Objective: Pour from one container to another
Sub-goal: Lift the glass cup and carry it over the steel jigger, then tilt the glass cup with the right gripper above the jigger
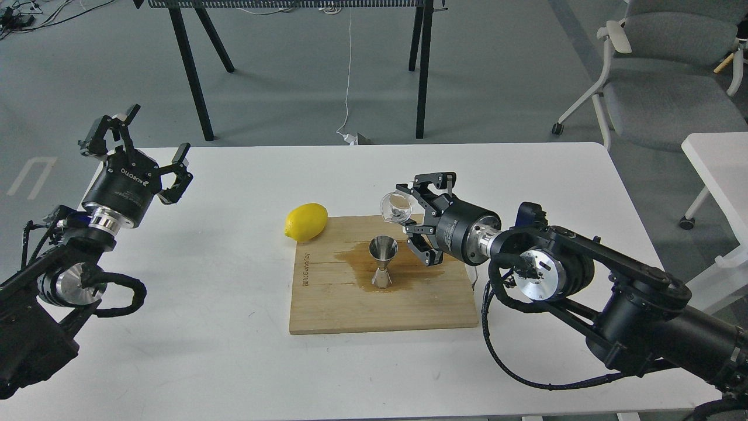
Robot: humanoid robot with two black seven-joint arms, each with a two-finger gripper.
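Observation:
A steel hourglass jigger stands upright on a wooden cutting board, in a brown wet stain. Just above and to its right hangs the small clear glass cup, tipped on its side with its mouth toward the left. My right gripper is shut on that cup. Far to the left, over the table's left edge, my left gripper is raised and open, with nothing between its fingers.
A yellow lemon lies at the board's far left corner. A brown spill spreads across the board around the jigger. A grey chair and black table legs stand beyond the white table.

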